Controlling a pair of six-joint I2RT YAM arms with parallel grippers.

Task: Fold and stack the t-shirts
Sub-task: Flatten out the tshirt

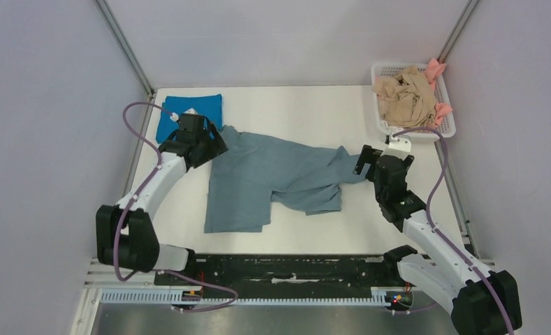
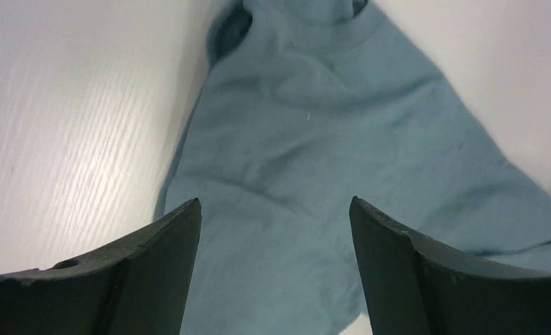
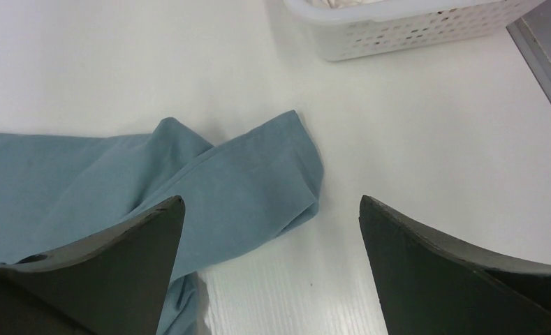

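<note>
the grey-blue t-shirt (image 1: 272, 178) lies rumpled mid-table, its long axis running roughly 9 to 3 o'clock. The left gripper (image 2: 276, 202) is spread apart right over the collar end, and the right gripper (image 3: 272, 199), also apart, has the sleeve tip at its 11 o'clock. Each arm's nearest its own end, so I'd guess a two-handed stretch

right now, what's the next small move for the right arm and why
Probably lower the right pincer straight down onto the sleeve end of the grey-blue t-shirt and close on it. The pincer is open and holds nothing, and the sleeve lies doubled over and bunched just beneath it, so the shirt likely needs pulling out flat before any fold.
</note>
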